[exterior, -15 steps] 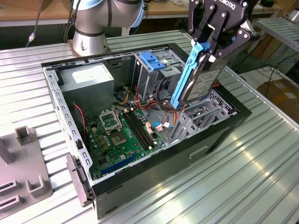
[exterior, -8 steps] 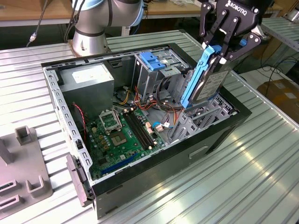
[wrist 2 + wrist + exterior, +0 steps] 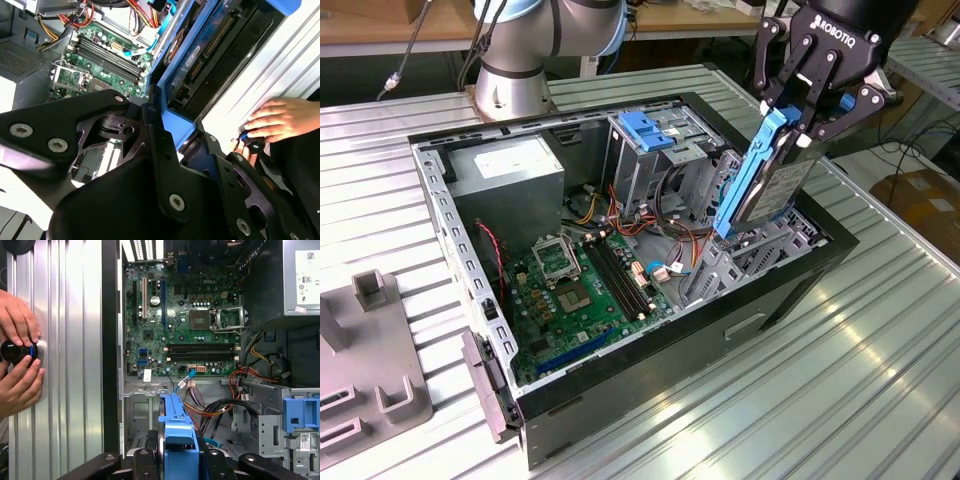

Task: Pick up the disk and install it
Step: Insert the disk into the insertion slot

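We see the gripper (image 3: 805, 120) clamped around the top end of the disk (image 3: 770, 190), which hangs steeply tilted on edge over the open computer case (image 3: 650, 365). Its lower end dips just inside the case, at the metal drive bay (image 3: 750, 255) beside the motherboard (image 3: 575, 285). Just outside the case, a person's hands (image 3: 15, 320) rest on a small knob (image 3: 15, 351).

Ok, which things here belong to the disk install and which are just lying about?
Job: disk, clamped in the gripper; open computer case below it; metal drive bay under the disk.
Lying about: power-supply box; grey fixture on the table; person's hands on a knob beside the case.
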